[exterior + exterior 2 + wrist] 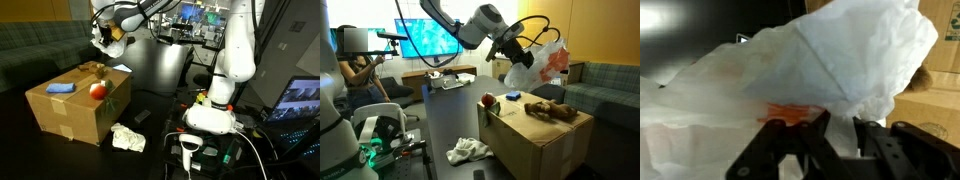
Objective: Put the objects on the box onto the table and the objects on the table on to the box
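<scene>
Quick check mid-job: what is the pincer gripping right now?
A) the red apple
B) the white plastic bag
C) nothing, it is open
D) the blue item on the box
B: the pincer is shut on the white plastic bag, which hangs in the air above the box, while the red apple sits on the box top.

Box (75,110): was matt brown cardboard, seams taped.
Bag (840,60): was thin, translucent white plastic, crinkled.
Surface (160,70): looked dark, smooth, nearly black.
Apple (98,90): had glossy red skin.
</scene>
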You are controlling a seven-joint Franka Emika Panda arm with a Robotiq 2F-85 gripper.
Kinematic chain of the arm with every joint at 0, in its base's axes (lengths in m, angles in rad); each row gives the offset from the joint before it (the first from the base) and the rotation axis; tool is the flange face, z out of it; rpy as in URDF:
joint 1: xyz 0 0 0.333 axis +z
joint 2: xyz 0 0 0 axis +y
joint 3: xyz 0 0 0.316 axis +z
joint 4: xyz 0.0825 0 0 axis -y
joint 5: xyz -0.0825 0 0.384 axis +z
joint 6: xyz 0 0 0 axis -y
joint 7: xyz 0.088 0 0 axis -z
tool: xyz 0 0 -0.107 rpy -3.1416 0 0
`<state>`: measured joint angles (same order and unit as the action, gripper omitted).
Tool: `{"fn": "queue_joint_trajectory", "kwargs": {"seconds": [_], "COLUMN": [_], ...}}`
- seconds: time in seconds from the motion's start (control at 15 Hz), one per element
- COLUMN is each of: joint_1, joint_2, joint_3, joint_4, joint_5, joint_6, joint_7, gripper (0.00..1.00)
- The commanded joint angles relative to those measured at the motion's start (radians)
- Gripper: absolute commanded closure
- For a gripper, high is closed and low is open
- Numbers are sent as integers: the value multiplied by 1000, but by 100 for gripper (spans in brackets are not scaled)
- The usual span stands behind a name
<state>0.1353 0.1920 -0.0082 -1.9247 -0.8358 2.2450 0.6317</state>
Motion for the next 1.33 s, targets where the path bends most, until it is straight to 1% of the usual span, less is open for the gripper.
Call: {"fn": "queue_joint_trajectory", "kwargs": {"seconds": [0.0, 0.13, 0.2, 0.67, 0.8, 1.27], "joint_1": [25, 39, 48, 82, 76, 71], "joint_2": [91, 141, 183, 353, 402, 574], "joint_3": [29, 43, 50, 52, 59, 57], "joint_4": [136, 198, 246, 425, 470, 656], "joint_5": [-65, -69, -65, -22, 16, 211], "joint_6": [2, 16, 23, 85, 96, 78], "joint_7": [-33, -79, -104, -265, -332, -560], "gripper": [98, 98, 98, 98, 98, 98]}}
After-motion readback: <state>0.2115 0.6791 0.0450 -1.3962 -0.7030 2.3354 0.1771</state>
